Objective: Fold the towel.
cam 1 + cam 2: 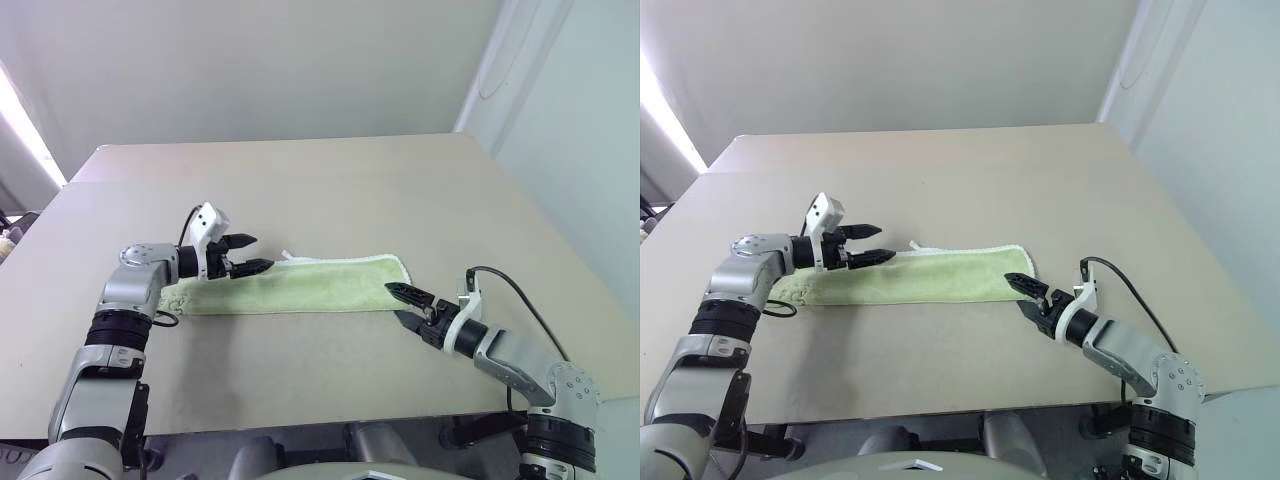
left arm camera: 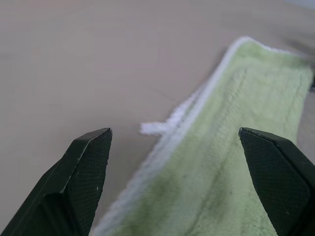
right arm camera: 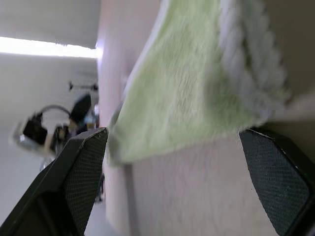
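The light green towel (image 1: 300, 285) lies folded into a long narrow strip on the beige table (image 1: 330, 190), white edging along its far side and a small white loop (image 2: 152, 128) sticking out. My left gripper (image 1: 250, 254) hovers open over the strip's left part, pointing right, nothing between its fingers. My right gripper (image 1: 405, 305) stands open just off the strip's right end, pointing left, one finger above the other. In the right wrist view the towel's end (image 3: 187, 83) lies just beyond the open fingertips.
A black cable (image 1: 510, 285) arcs off my right wrist. The table's far part and front strip are bare beige surface; its front edge (image 1: 300, 425) runs close below both arms. White walls stand behind and to the right.
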{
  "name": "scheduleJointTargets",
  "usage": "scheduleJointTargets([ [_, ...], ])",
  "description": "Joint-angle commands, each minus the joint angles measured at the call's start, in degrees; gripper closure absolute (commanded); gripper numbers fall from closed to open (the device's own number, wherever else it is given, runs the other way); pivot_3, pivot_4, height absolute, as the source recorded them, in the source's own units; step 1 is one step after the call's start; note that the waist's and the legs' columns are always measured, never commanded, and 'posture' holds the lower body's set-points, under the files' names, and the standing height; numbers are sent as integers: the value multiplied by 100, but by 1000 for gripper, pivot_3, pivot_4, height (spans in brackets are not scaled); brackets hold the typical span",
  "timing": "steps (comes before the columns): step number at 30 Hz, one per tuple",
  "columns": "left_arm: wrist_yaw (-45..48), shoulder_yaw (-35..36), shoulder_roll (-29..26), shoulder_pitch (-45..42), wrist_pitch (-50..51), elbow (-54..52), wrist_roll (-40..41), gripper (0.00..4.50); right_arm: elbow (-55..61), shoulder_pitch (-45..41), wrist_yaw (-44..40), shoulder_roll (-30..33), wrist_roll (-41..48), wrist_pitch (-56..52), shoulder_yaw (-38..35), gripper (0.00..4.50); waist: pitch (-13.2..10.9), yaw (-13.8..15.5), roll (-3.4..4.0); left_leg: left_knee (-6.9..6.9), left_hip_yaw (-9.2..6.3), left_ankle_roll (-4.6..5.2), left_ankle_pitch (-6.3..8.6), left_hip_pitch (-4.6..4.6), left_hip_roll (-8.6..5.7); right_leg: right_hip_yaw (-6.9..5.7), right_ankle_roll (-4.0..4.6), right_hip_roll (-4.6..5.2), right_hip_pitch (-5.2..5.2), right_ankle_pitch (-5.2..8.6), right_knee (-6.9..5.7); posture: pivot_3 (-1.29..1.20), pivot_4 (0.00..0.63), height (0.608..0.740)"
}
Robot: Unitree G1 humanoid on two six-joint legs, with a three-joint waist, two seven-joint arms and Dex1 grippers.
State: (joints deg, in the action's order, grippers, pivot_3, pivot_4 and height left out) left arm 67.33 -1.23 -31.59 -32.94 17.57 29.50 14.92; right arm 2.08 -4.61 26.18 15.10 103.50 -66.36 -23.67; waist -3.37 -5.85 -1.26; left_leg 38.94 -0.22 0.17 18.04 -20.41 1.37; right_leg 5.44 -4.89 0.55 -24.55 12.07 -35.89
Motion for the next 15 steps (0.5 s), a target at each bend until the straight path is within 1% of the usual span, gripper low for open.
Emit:
scheduleJointTargets([
  [1, -36, 49, -45, -37, 32, -273, 39, 128, 222, -31, 128, 164, 61, 401, 197, 59, 0, 7, -1, 0, 0, 0, 0, 1, 0, 0, 0, 0, 1, 0, 0, 0, 0, 712],
  [6, -68, 57, -33, 3, 37, -250, 40, 128, 220, -92, 162, 236, -130, 835, 410, 59, 1, 14, -1, 1, -2, 0, 0, 4, 1, 0, 0, 0, 10, 0, -2, 0, 0, 712],
  [8, -133, 98, -6, -6, 58, -222, 65, 128, 155, -243, 219, 175, -285, 1070, 465, 59, 0, 4, -1, 1, -2, 0, 0, 4, 2, 0, 0, 0, 10, 0, -1, 0, 0, 712],
  [14, -181, 108, 7, -40, 31, -158, 75, 128, 52, -522, 177, 112, -376, 1215, 749, 59, 0, 16, 0, -2, -3, 0, 0, 4, 3, 2, 1, -2, 4, 1, 0, 0, 0, 712],
  [15, -192, 117, 7, -49, 18, -133, 73, 128, 24, -551, 177, 87, -408, 1247, 786, 227, 0, 14, 1, -4, -3, 0, 0, 2, 3, 2, 1, -2, 1, 1, 3, 0, 0, 712],
])
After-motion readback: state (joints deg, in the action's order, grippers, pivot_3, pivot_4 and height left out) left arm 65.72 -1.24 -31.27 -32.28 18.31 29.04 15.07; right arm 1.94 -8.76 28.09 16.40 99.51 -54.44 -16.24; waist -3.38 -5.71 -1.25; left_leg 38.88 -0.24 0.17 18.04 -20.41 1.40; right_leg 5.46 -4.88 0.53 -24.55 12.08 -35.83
